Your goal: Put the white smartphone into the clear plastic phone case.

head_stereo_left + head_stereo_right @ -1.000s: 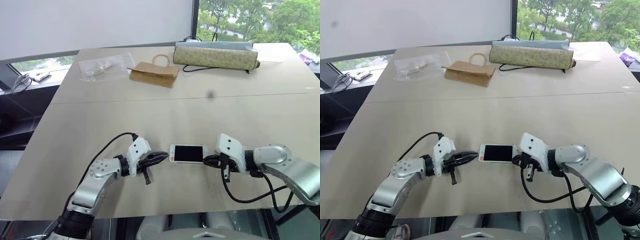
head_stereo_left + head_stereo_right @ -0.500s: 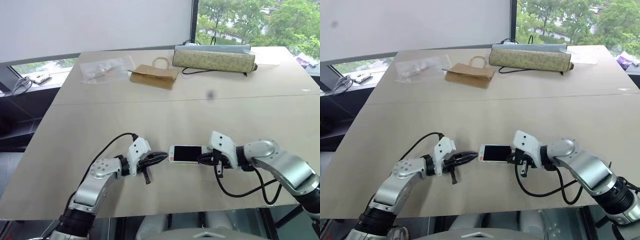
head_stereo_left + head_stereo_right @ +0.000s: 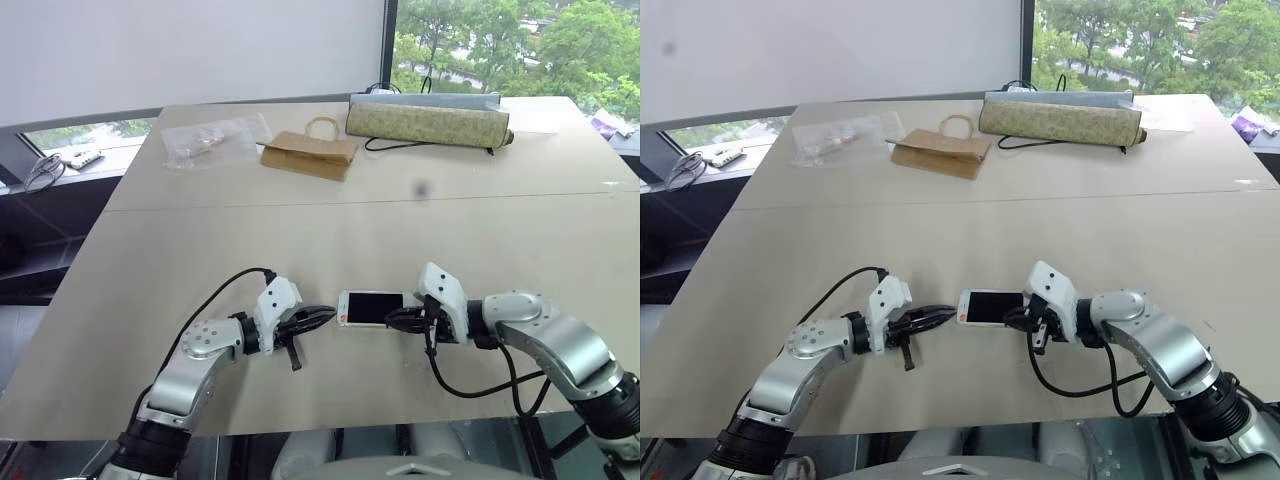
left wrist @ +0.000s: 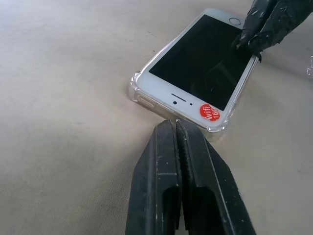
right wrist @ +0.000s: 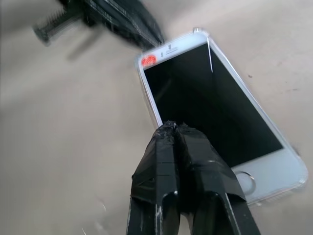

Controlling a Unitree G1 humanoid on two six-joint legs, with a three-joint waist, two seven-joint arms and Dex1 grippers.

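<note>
The white smartphone with rounded corners and a black screen (image 4: 195, 68) lay flat and face up on the pale beige tabletop (image 3: 400, 220), seated inside the thin clear plastic phone case (image 4: 142, 100), whose transparent rim showed around its corners. A small round red sticker (image 4: 210, 112) marked the end of the phone nearest the left tool (image 3: 325, 314). That tool's two black fingers were pressed together, holding nothing, with their tips just short of the case's end; whether they touched it could not be told. The right tool (image 3: 392, 318) came in from the opposite end, its black taped fingers (image 5: 178, 147) likewise closed and empty, their tips lying over the screen toward the home-button end. The phone thus sat between the two tools, which pointed at each other along its length. Well beyond both tools, at the far side of the tabletop, lay a crinkled clear plastic bag (image 3: 210, 135), a flat brown paper bag with a handle (image 3: 308, 152) and a long olive patterned pouch (image 3: 430, 118).
</note>
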